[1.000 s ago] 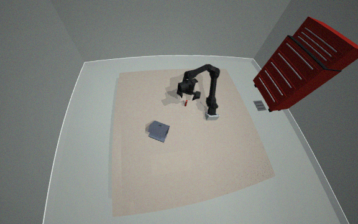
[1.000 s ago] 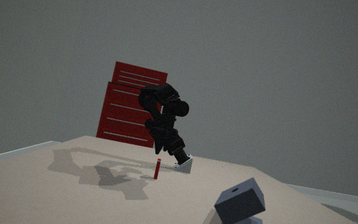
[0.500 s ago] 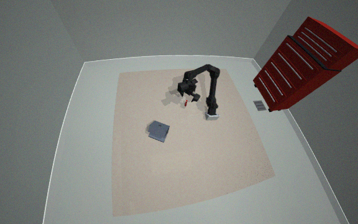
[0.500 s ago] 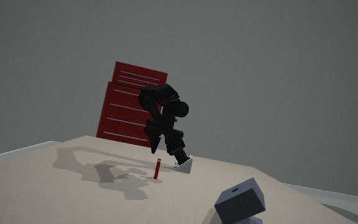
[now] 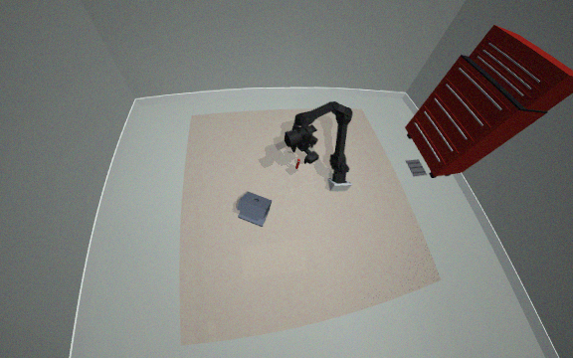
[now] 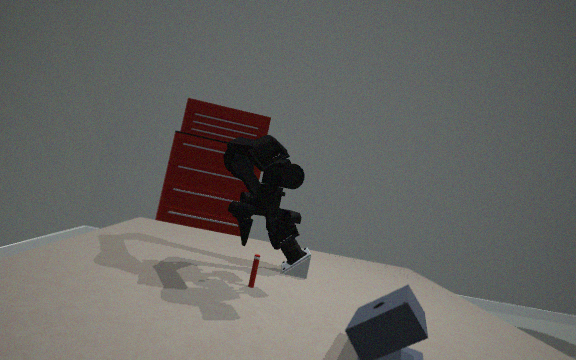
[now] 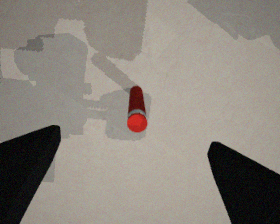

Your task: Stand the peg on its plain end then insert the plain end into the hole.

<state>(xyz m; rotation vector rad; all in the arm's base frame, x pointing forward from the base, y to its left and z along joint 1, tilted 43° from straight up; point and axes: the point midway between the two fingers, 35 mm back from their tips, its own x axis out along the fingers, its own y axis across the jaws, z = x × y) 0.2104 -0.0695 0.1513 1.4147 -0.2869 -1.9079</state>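
Peg upright, second pick-up ahead

The red peg stands on the bench, white-banded end up, with nothing touching it. The tool is wide open and empty, poised above. Standing and releasing the peg looks done; the step in hand seems to be picking it up again. That calls for lowering the tool with a finger either side, then closing without tipping it. The sloped panel, its hole unfilled, sits apart from the peg.

The bench surface is pale tan, crossed by the arm's shadows. Around it lies a pale grey-green floor, with plain grey walls and a red drawer cabinet beyond.
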